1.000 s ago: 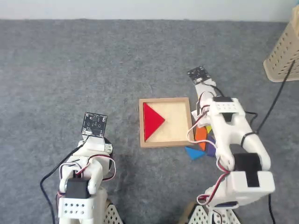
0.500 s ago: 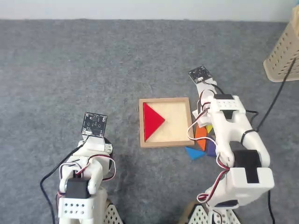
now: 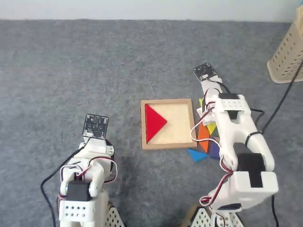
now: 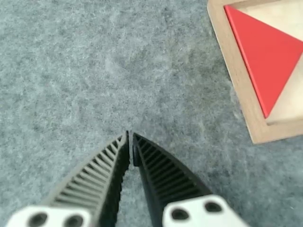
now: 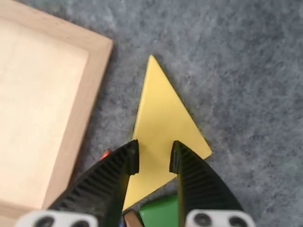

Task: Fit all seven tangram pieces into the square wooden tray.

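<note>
Right gripper (image 5: 154, 156): jaws apart, poised over the yellow triangle (image 5: 163, 113), which lies flat just right of the wooden tray (image 3: 166, 146) at frame centre. Left gripper (image 4: 130, 138): jaws together, lower left, apart from tray.

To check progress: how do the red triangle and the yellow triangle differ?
The red triangle lies inside the wooden tray, along one wall; the yellow triangle lies outside it on the grey carpet. The right hand, open, hangs over the yellow triangle; no hand is over the red triangle. Both lie flat.
</note>
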Tool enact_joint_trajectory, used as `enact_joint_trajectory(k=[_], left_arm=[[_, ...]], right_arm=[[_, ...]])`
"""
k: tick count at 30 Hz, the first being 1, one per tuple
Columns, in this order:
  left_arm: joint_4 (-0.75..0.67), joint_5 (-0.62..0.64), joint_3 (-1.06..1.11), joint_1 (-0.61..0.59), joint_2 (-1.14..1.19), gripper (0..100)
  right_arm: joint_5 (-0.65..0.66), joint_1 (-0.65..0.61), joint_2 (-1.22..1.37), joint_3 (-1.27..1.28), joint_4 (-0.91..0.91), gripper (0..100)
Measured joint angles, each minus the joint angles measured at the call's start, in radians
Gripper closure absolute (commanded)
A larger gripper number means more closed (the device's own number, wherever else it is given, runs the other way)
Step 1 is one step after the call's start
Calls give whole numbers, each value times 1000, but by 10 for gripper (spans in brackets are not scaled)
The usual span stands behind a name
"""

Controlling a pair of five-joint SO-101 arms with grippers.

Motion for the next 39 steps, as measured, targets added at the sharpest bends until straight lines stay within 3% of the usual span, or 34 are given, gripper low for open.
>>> enact_joint_trajectory(k=[3,9,21,39], left_arm=[[0,0,0,0,0,989],[0,0,0,0,0,989],[0,0,0,0,0,989],[0,0,0,0,0,989]], right_arm=[[0,3,0,-2,0,886],[0,25,6,-64,69,747],[37,18,126,-180,163,742],[38,-54,55,-80,187,742]])
